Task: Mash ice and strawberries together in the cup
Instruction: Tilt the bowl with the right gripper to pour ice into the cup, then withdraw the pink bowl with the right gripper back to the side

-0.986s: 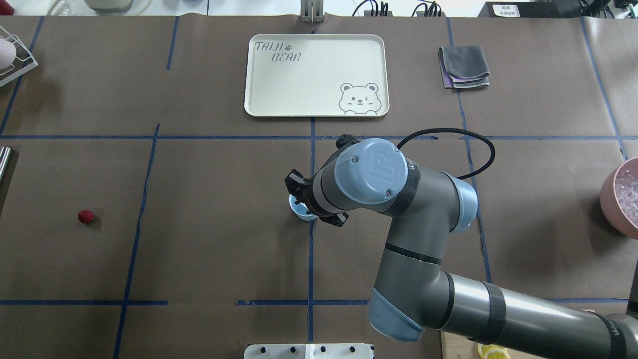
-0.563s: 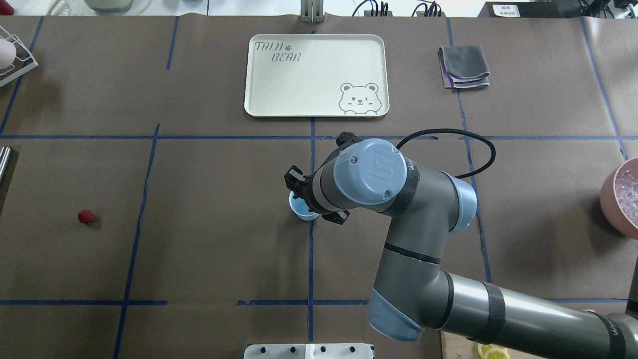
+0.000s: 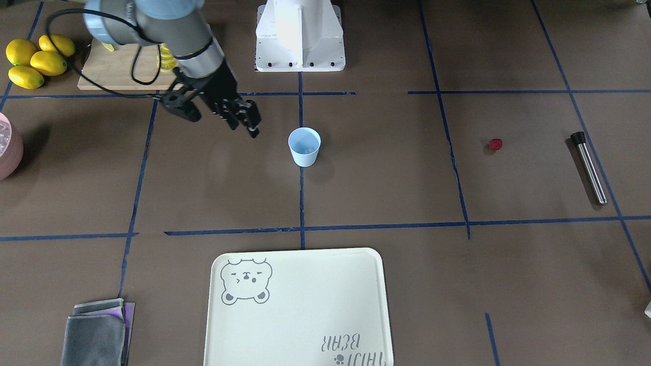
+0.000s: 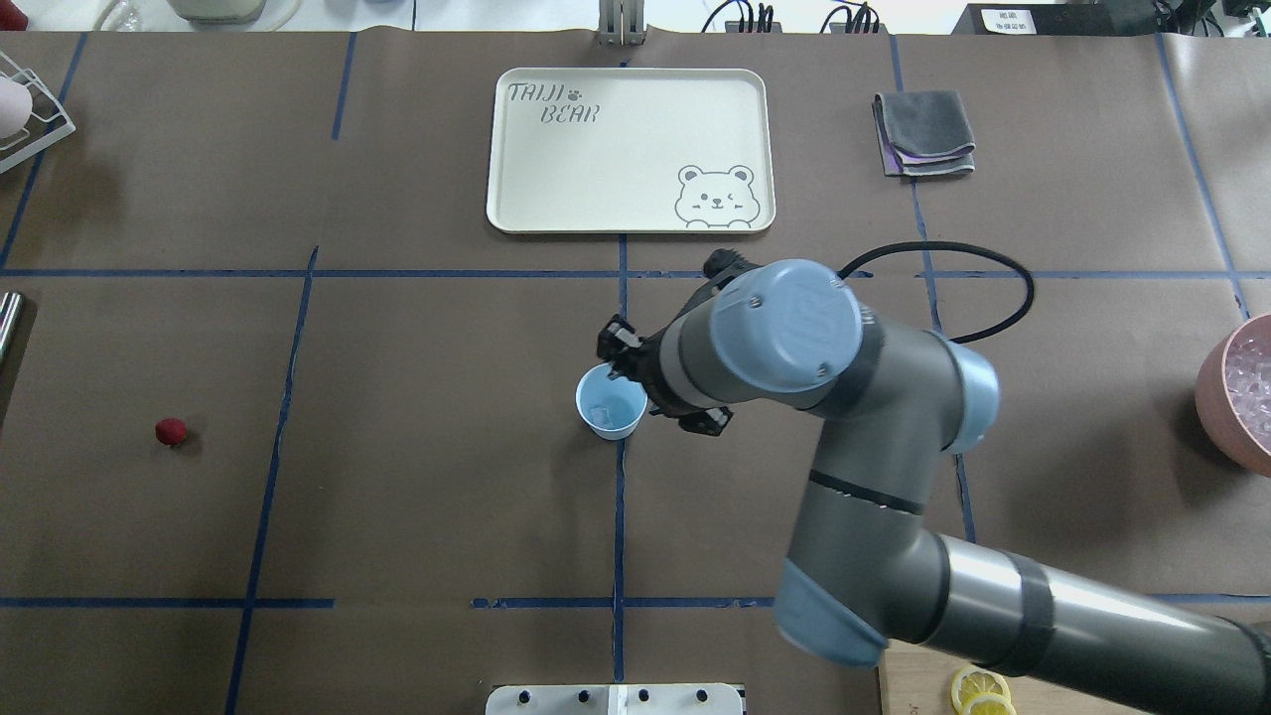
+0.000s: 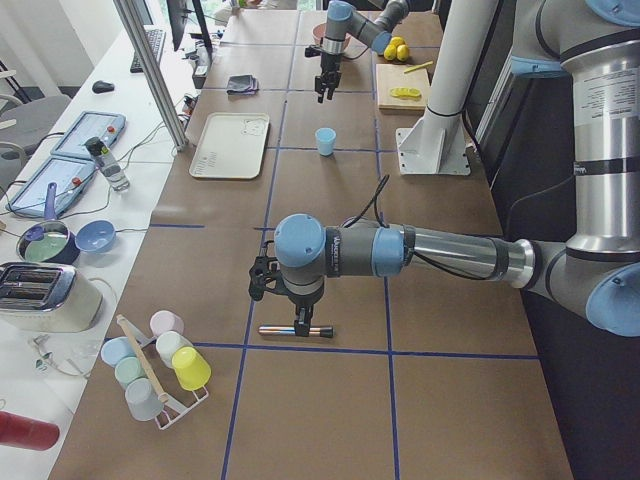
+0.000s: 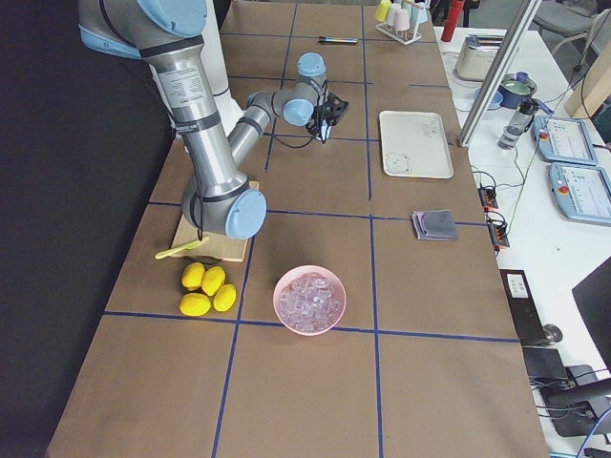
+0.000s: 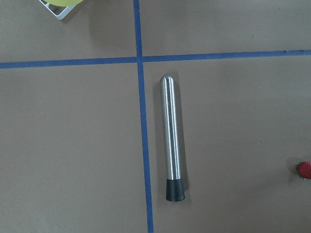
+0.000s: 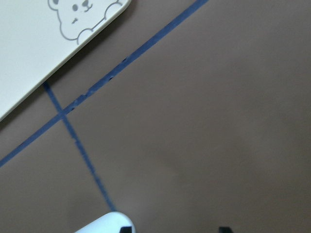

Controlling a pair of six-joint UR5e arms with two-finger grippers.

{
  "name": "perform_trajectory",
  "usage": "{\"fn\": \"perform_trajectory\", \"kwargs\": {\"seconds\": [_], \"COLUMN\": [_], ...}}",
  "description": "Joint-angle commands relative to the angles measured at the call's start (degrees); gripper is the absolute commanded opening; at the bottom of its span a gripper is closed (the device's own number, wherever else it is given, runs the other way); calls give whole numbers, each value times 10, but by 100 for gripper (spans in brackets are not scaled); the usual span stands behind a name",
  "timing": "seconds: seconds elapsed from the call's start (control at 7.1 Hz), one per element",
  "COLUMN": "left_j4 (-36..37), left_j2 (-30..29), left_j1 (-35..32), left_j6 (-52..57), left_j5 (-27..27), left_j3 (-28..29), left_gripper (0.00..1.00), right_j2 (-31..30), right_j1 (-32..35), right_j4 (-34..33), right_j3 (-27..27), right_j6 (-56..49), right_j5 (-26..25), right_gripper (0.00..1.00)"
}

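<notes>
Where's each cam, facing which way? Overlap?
Front-facing: across table, facing base; right arm, cup.
Overhead: from behind, looking down; right arm, same cup.
Exterior left: left end; left arm over steel rod.
Exterior right: right end; right arm, pink bowl.
Left wrist: down on same rod, strawberry; no body.
Right wrist: down at tray; own fingertips.

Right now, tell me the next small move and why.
Probably move the right gripper away from the cup, toward the pink ice bowl. The cup holds only a little ice, while the bowl has plenty more.
</notes>
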Motion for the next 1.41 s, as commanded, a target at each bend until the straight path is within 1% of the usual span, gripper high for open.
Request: {"fn": "perform_trajectory", "kwargs": {"seconds": [0.0,0.14,0.28,0.42,0.56,0.7,0.84,0.99,1.27], "left_j4": [0,0,0,0,0,0,0,0,0], "left_j2": [0,0,0,0,0,0,0,0,0], "left_j1": [0,0,0,0,0,0,0,0,0], "left_j6": [0,0,0,0,0,0,0,0,0], "left_j5": [0,0,0,0,0,0,0,0,-4], "left_j3": [1,0,0,0,0,0,0,0,-2], "left_gripper": [100,100,100,100,100,100,100,100,100], "right_j2": [-152,-208,-248,-279,-296,-301,-303,-309,-312], "right_j1": [124,186,234,276,313,346,358,358,357], "right_j4": [6,5,4,4,4,4,6,41,142], "right_j3": [40,37,34,18,-8,-43,-63,-86,-158], "right_j6": [-247,-381,-493,-606,-711,-792,-809,-808,-799], "right_j5": [88,112,118,118,116,116,126,126,127], "right_gripper": [67,75,76,77,78,81,83,97,96]}}
